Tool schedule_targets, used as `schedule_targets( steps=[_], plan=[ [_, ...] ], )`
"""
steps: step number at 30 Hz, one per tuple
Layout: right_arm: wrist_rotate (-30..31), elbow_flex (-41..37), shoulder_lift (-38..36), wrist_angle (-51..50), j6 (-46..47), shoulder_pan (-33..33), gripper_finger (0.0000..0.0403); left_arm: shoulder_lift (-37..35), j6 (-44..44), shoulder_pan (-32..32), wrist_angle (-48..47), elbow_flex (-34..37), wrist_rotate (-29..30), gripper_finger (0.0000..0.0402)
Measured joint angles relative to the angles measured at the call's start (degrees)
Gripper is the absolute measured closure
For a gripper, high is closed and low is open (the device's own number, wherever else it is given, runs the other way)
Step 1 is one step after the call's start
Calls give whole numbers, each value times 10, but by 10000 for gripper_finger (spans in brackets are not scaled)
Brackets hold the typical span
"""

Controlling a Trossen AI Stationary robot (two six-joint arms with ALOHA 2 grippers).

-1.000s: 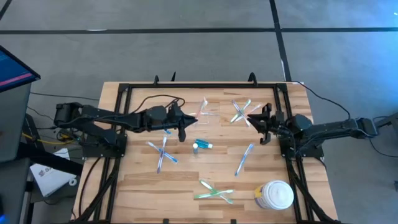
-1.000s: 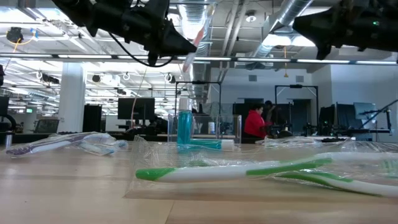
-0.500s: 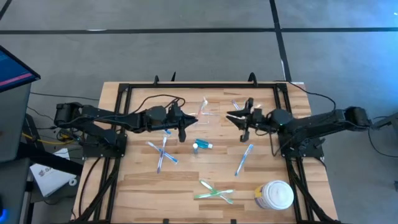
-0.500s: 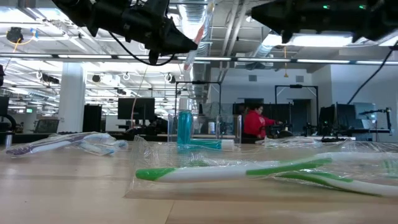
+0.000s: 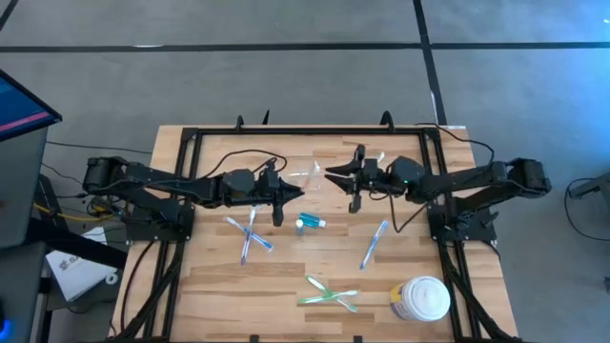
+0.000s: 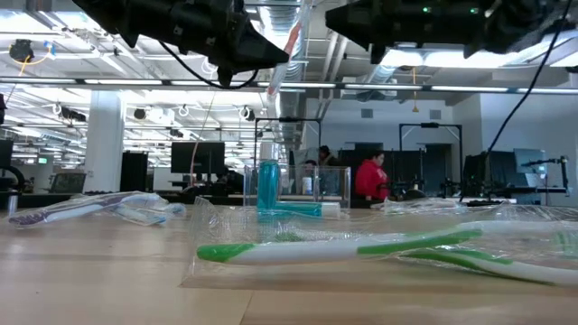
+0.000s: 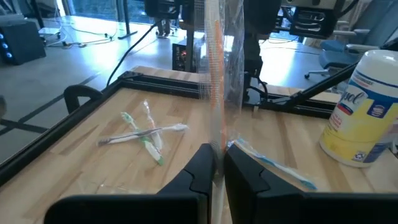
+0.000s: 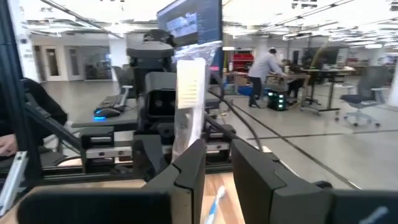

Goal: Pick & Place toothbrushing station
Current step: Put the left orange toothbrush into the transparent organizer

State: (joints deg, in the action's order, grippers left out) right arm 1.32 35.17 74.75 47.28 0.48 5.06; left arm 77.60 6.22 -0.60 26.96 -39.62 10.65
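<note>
Now left pincer (image 7: 214, 168) pinches wrapped toothbrush (image 7: 214, 68) upright.

Light wood worktop (image 5: 286, 276) with black rails. Green-and-white toothbrushes (image 5: 329, 295) near the front edge, a teal tube (image 5: 310, 223) mid-worktop, a white-and-yellow jar (image 5: 420, 299) at the front right corner.

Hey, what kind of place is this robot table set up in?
Most likely a robotics lab in an open industrial workspace. Bare ducts and pipes run along the ceiling, rows of monitors sit on desks behind the wooden table, and people work at benches farther back.
</note>
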Motion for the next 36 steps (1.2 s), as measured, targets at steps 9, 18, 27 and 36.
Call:
schedule_targets(
  steps=[9, 18, 27, 36],
  plan=[
    [-59, 39, 43, -2, -3, 0, 332, 0, 0, 0, 2, 0, 0, 387],
    [-61, 44, 43, 1, -4, 0, 289, 0, 0, 0, 2, 0, 0, 387],
    [-61, 44, 43, 0, -4, 0, 237, 0, 0, 0, 9, 0, 0, 387],
    [-60, 44, 43, 0, -4, 0, 240, 0, 0, 0, 12, 0, 0, 387]
  ],
)
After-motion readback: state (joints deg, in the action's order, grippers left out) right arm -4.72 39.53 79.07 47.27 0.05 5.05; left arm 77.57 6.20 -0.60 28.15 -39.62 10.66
